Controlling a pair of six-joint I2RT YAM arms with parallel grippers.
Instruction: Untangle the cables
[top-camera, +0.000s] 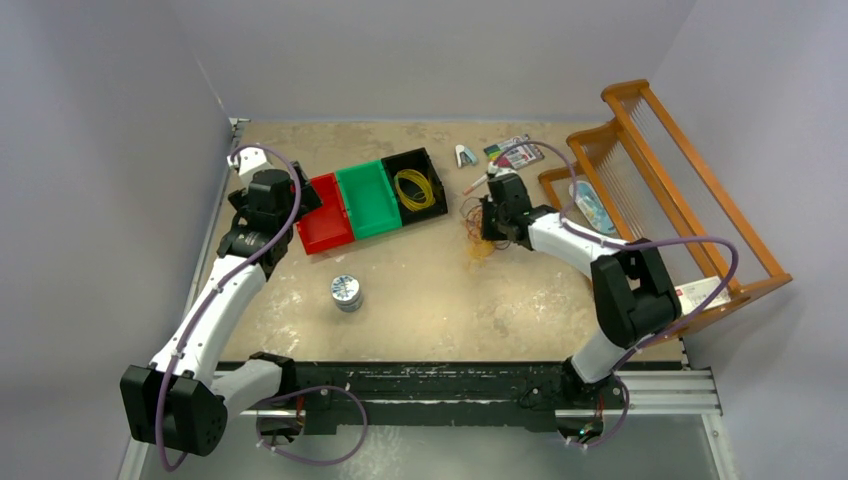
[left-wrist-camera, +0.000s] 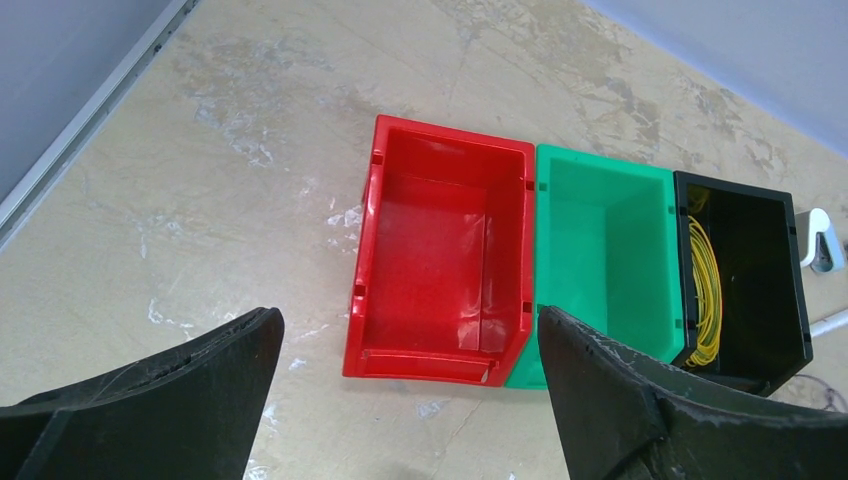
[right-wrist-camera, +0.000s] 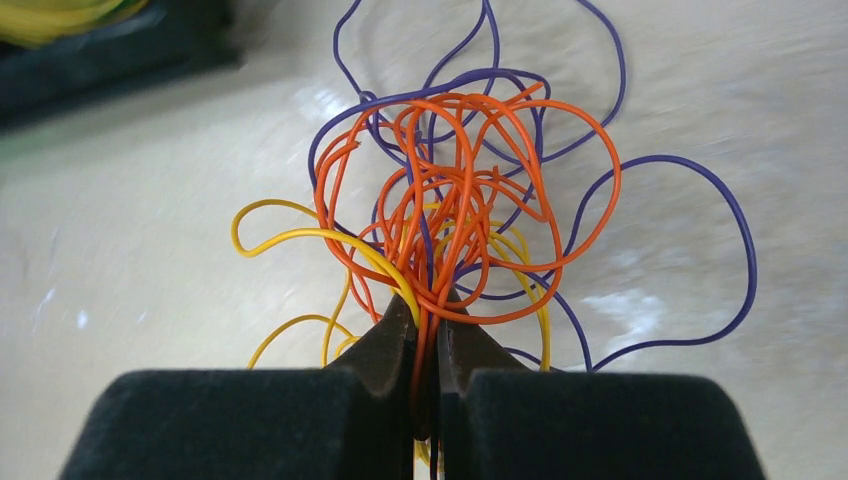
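Clearly the right gripper (right-wrist-camera: 428, 335) pinches orange strands (right-wrist-camera: 452, 190), perhaps a yellow too; the tangled cables (right-wrist-camera: 432, 242) fan straight ahead of it on the surface (right-wrist-camera: 150, 300), well apart from the wide-open left gripper (left-wrist-camera: 408, 330).

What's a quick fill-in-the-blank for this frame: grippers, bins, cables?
1. The right gripper is ____ on the tangled cables.
2. The left gripper hangs with jaws ____.
3. The bin holding the yellow coil is ____.
4. The middle bin, next to the red bin, is ____.
Missing: shut; open; black; green.
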